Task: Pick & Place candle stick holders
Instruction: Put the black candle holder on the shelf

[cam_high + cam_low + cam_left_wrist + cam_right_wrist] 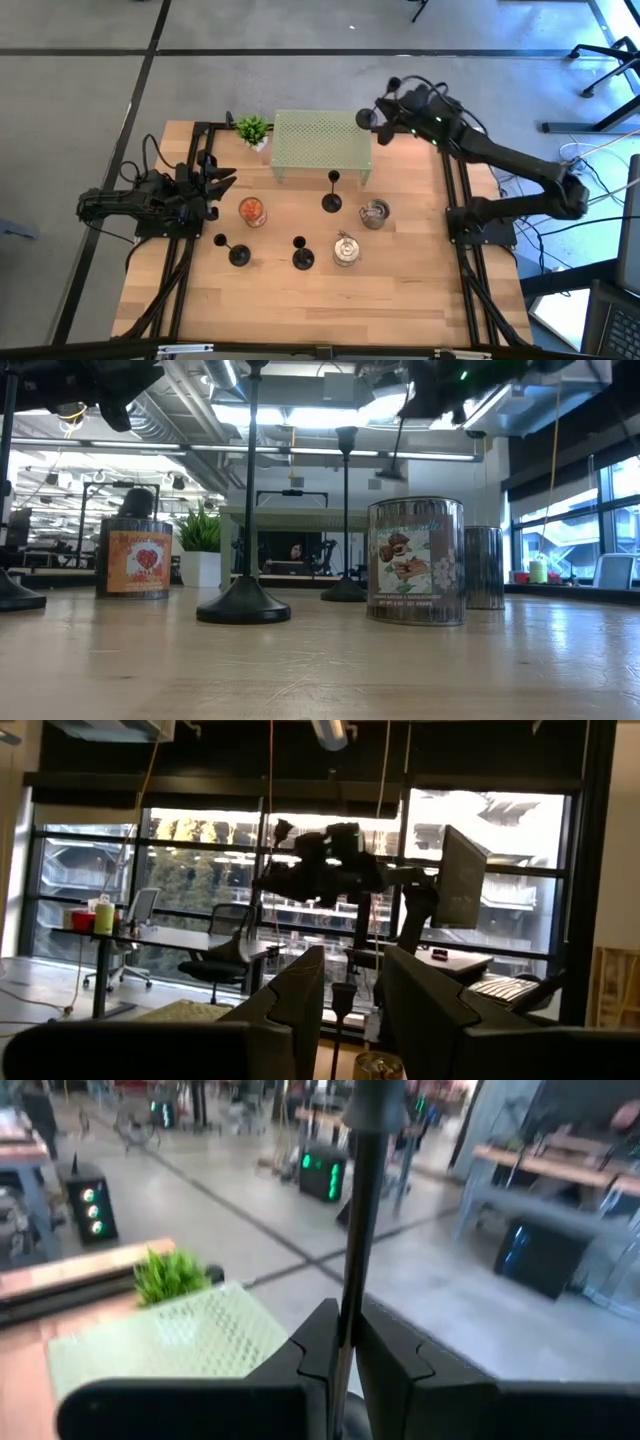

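Three slim black candle stick holders stand on their disc bases on the wooden table: one in front of the shelf (332,200), two nearer the front (300,258) (238,253). My right gripper (383,115) is shut on a fourth holder (365,120), lifted at the far right corner of the pale green perforated shelf (322,145). My left gripper (225,183) is open and empty at the table's left side, beside the orange jar (253,211). My right gripper pinches the holder's thin stem (349,1315) between its two fingers, which lie across it. In the low view the holder hangs below the gripper, slightly tilted, its disc base (390,476) clear of the shelf and the table.
Two silver jars (375,213) (346,250) stand right of centre, close to the standing holders. A small green potted plant (253,130) sits at the shelf's far left corner. Bare wood lies along the table's near edge (320,320).
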Robot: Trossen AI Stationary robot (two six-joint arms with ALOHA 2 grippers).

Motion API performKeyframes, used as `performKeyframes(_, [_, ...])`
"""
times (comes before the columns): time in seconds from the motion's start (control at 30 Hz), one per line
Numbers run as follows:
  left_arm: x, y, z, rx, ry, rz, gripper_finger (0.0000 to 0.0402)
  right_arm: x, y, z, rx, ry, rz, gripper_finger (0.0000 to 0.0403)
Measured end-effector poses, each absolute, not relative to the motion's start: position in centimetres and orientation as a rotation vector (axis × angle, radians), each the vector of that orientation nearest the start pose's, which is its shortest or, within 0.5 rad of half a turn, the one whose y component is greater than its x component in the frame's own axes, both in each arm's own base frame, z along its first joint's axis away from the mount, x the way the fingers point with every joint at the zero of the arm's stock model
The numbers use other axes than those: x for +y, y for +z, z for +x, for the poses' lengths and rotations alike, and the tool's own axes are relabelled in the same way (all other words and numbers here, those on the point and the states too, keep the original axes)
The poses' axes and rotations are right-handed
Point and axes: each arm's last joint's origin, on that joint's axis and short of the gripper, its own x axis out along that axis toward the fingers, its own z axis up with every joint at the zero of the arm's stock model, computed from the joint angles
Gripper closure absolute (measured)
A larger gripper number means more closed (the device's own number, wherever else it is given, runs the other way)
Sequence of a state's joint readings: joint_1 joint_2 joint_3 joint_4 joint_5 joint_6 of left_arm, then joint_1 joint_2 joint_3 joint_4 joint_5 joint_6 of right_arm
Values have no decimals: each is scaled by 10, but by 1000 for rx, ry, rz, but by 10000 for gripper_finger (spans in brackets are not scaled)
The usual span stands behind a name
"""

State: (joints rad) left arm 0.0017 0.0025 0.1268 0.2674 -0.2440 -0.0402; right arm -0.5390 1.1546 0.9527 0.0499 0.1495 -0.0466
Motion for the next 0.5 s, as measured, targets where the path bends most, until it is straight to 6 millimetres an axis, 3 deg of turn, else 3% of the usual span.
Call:
performKeyframes(0.2, [7, 231, 80, -394, 235, -87, 300, -176, 315, 233, 211, -674, 31, 367])
performKeyframes(0.5, [7, 231, 80, -394, 234, -86, 300, -200, 294, 241, 229, -649, 52, 367])
